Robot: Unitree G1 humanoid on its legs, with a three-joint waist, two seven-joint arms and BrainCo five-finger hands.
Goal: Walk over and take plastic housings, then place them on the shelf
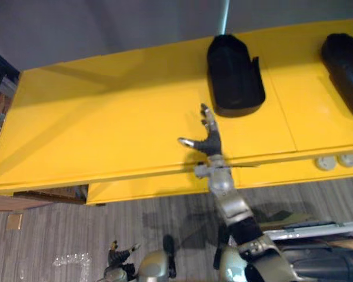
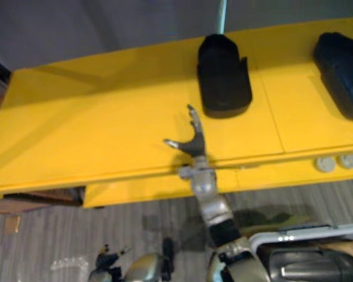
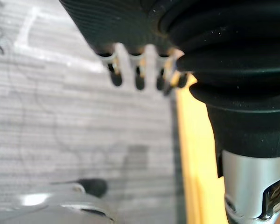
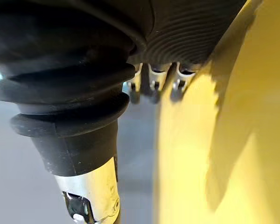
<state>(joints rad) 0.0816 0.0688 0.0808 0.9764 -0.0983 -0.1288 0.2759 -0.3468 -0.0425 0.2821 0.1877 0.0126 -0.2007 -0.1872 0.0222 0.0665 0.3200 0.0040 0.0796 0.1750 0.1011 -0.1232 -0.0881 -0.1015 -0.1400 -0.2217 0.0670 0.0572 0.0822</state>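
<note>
Two black plastic housings lie on the yellow shelf top [image 1: 106, 129]: one [image 1: 234, 76] near the middle back, another [image 1: 347, 61] at the right edge. My right hand [image 1: 209, 138] hovers over the shelf's front part, just short of the nearer housing, open with fingers spread and nothing in it. In the right wrist view its fingers [image 4: 154, 84] hang straight beside the yellow surface. My left hand [image 1: 119, 257] hangs low over the floor, relaxed and empty; its fingers [image 3: 140, 74] show loose in the left wrist view.
A lower yellow tier [image 1: 141, 189] juts out under the top's front edge, with two white round discs [image 1: 335, 160] on it at the right. A pale pole [image 1: 224, 17] rises behind the shelf. Dark brown furniture [image 1: 0, 106] stands at the left. The floor is grey-striped.
</note>
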